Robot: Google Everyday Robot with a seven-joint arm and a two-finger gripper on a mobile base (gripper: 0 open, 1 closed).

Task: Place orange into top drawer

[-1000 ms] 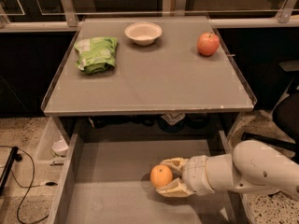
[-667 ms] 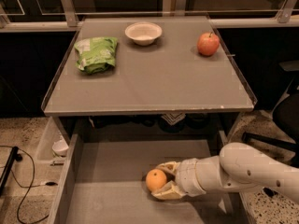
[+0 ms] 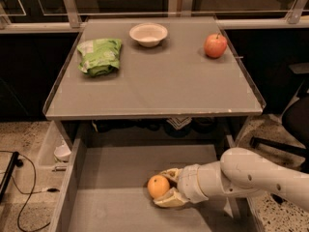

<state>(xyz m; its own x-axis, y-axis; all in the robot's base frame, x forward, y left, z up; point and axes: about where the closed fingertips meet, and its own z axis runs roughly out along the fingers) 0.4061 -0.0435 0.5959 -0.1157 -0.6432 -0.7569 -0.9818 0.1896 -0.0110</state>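
Note:
The orange [image 3: 158, 186] is small, round and bright. It sits low inside the open top drawer [image 3: 111, 187], right of its middle, at or just above the flat grey bottom. My gripper [image 3: 164, 188] reaches in from the right on a white arm. Its tan fingers [image 3: 170, 200] are opening around the orange from behind and below. The drawer is pulled out under the front edge of the grey tabletop [image 3: 159, 81].
On the tabletop lie a green bag [image 3: 100, 56] at the left, a white bowl [image 3: 148, 34] at the back middle and a red-and-yellow apple [image 3: 215, 45] at the back right. A black cable [image 3: 19, 197] runs over the floor at the left. A chair base [image 3: 275, 144] stands at the right.
My gripper has carried the orange a little to the left and lower into the drawer. Everything on the tabletop stays where it was.

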